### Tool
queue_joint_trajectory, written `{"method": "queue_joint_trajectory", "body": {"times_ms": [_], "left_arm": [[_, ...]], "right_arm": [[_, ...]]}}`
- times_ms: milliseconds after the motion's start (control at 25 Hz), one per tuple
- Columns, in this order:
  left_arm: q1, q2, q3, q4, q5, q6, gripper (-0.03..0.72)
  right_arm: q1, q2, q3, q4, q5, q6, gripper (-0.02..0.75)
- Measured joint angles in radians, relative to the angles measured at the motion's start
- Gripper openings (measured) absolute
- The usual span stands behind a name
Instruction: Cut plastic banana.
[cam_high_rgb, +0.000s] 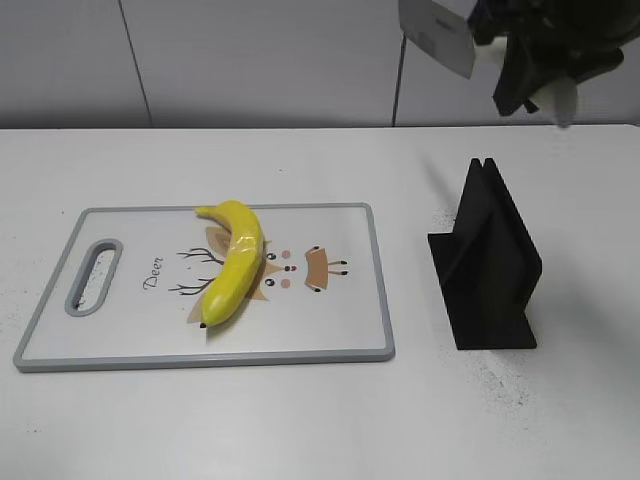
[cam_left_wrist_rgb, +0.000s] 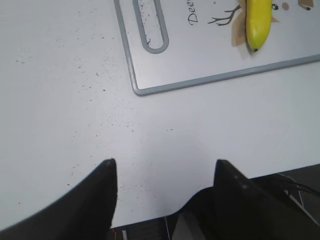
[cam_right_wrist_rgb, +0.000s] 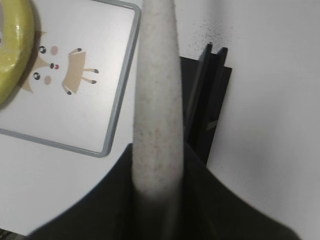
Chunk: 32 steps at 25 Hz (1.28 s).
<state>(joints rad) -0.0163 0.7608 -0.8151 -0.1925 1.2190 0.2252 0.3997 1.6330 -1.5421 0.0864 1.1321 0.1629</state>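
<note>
The plastic banana (cam_high_rgb: 235, 260) lies glossy and yellow on a white cutting board (cam_high_rgb: 330, 320) with a grey rim and a deer drawing. It also shows in the left wrist view (cam_left_wrist_rgb: 259, 20) and the right wrist view (cam_right_wrist_rgb: 12, 45). My right gripper (cam_high_rgb: 540, 55) is high at the top right, shut on a pale speckled knife (cam_right_wrist_rgb: 156, 90). The knife's light blade (cam_high_rgb: 437, 30) points left, well above and to the right of the board. My left gripper (cam_left_wrist_rgb: 165, 167) is open and empty over bare table, off the board's handle-end corner (cam_left_wrist_rgb: 137, 90).
A black knife stand (cam_high_rgb: 485, 260) stands on the white table right of the board, below the right gripper; it also shows in the right wrist view (cam_right_wrist_rgb: 205, 100). The board's handle slot (cam_high_rgb: 93, 277) is at its left end. The table's front edge lies just behind the left gripper.
</note>
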Motion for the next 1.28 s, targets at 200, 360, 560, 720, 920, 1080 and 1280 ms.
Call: {"method": "queue_joint_trajectory", "body": {"times_ms": [200, 360, 560, 720, 920, 1080, 1280], "left_arm": [[0.000, -0.238, 0.114, 0.085, -0.002, -0.010, 0.586], [0.000, -0.410, 0.196, 0.108, -0.023, -0.010, 0.586], [0.000, -0.585, 0.282, 0.111, -0.040, -0.010, 0.586], [0.000, -0.705, 0.324, 0.111, -0.096, -0.010, 0.585], [0.000, -0.749, 0.336, 0.112, -0.113, -0.010, 0.560], [0.000, -0.749, 0.336, 0.112, -0.114, -0.010, 0.538], [0.000, -0.749, 0.336, 0.112, -0.115, -0.010, 0.532]], "right_arm": [[0.000, -0.082, 0.182, -0.042, -0.093, 0.067, 0.162], [0.000, -0.138, 0.322, -0.050, -0.158, 0.093, 0.161], [0.000, -0.186, 0.454, -0.051, -0.227, 0.120, 0.162], [0.000, -0.195, 0.512, -0.052, -0.243, 0.125, 0.162], [0.000, -0.198, 0.535, -0.052, -0.266, 0.129, 0.162], [0.000, -0.205, 0.542, -0.051, -0.303, 0.160, 0.162], [0.000, -0.260, 0.543, -0.056, -0.348, 0.207, 0.162]]}}
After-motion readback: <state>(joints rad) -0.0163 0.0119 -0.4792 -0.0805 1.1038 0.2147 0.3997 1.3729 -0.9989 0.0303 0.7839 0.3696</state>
